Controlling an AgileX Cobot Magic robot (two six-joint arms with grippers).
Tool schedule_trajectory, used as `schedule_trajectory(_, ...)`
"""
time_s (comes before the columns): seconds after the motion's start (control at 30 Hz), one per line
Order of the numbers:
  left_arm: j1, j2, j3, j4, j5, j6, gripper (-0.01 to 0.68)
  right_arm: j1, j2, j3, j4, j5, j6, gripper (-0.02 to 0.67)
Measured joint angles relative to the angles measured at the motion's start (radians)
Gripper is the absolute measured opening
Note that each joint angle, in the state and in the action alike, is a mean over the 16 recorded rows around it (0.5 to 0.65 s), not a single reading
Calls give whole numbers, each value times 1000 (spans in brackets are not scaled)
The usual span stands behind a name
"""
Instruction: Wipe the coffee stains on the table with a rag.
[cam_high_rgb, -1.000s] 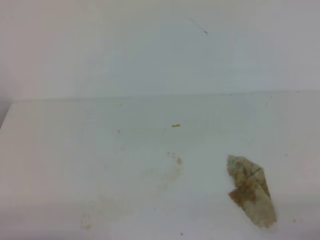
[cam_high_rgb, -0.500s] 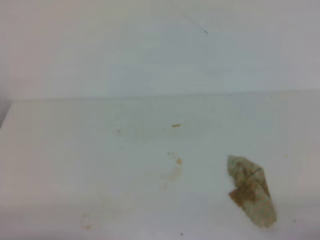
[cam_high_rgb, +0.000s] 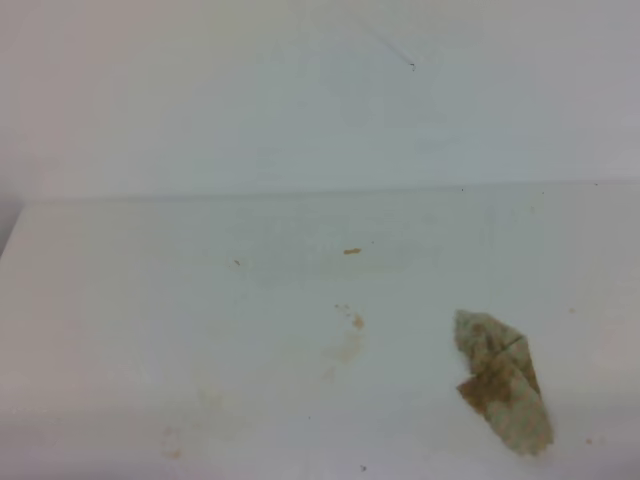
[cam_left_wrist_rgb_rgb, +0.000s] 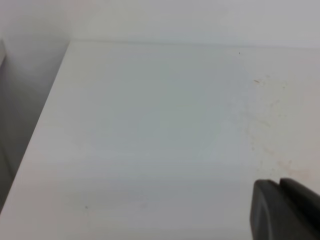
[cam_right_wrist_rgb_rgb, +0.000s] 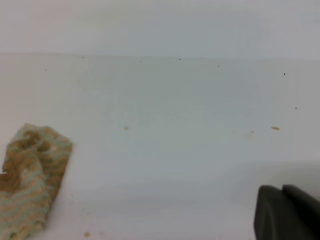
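Setting: plain white wall behind a white matte desk, a few dark specks on its top.

Item 1, coffee stains: faint tan smears near the middle of the overhead view, with a small darker dot at their upper end and paler traces trailing toward 7 o'clock. A tiny orange speck lies apart at 12 o'clock from them and is not part of the job.

Item 2, rag: crumpled, striped, blotched brown, lying loose on the desk at 3 to 4 o'clock from the stains, well apart from them. Nothing holds it.

Item 3, right claw: dark tip at 5 o'clock in its own wrist view, jaws pressed together, empty; the rag sits at 8 o'clock in that view.

Item 4, left claw: dark tip at 5 o'clock in its wrist view, apparently closed and empty.

Handling note: the smears look partly wiped but not gone. Judged best practice: spread the right claw, pinch the rag at its high fold, press it flat and drag across the whole tan patch, including the pale 7 o'clock trail.
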Motion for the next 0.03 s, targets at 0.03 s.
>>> schedule_trajectory(0.03, 0, 0, 0, 0, 0, 0, -2, 0, 0, 0, 0, 0, 0, 1)
